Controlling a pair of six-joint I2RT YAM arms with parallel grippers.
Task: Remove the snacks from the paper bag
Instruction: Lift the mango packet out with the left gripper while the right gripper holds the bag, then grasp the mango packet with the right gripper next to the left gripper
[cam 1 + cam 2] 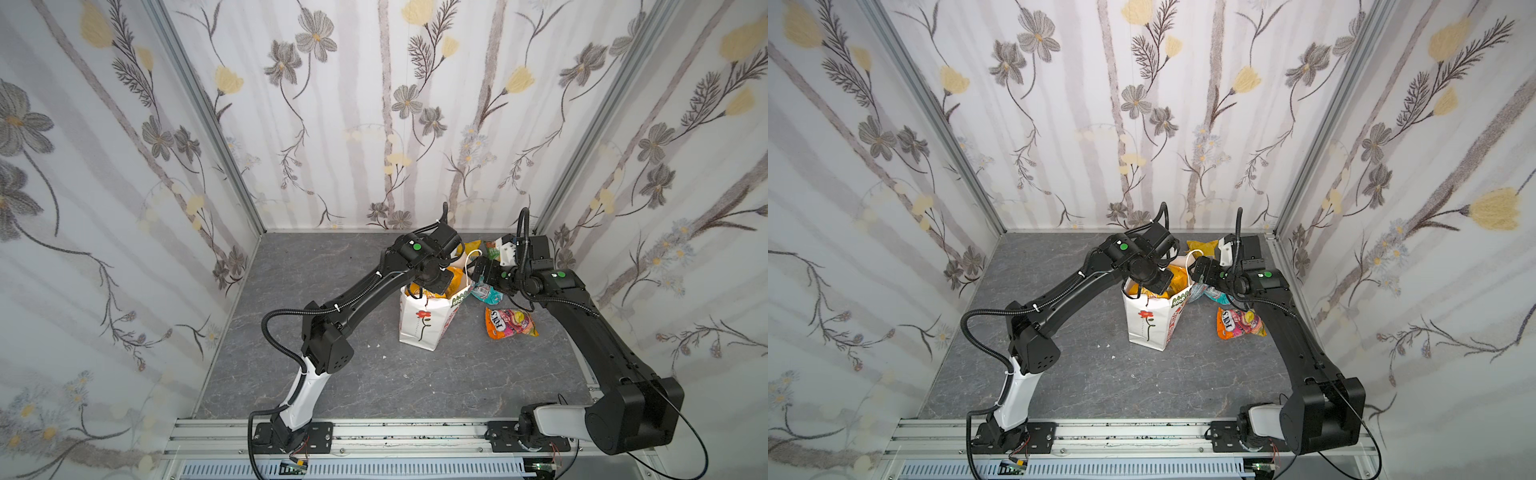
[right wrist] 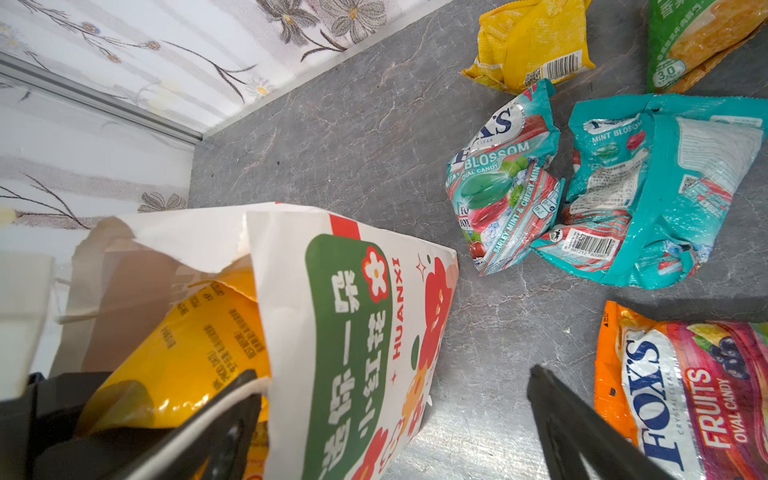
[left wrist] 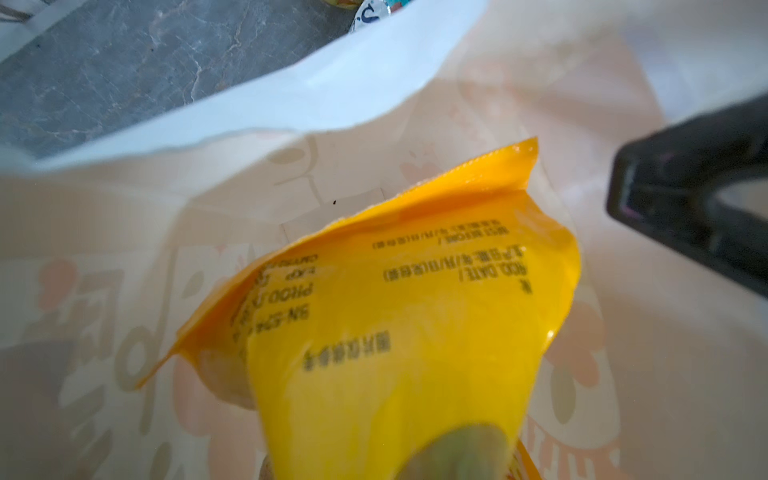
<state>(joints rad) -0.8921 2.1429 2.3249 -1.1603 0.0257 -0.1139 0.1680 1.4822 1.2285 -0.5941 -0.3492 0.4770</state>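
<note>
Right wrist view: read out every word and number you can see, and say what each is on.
"FOX'S FRUITS OVAL CANDY": orange packet
"BLOSSOM OVAL CANDY", "BARLEY MINT & CHERRY MINT": front-up teal packet
"MINT BLOSSOM": back-up teal packet
"HUANXI", plus Chinese characters: paper bag
"3.0": green packet
Print on the bagged yellow packet, barcode digits: too small.

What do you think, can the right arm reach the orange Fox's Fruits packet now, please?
Probably yes: the Fox's Fruits packet lies uncovered close to the open right gripper, which need only back off the paper bag.
</note>
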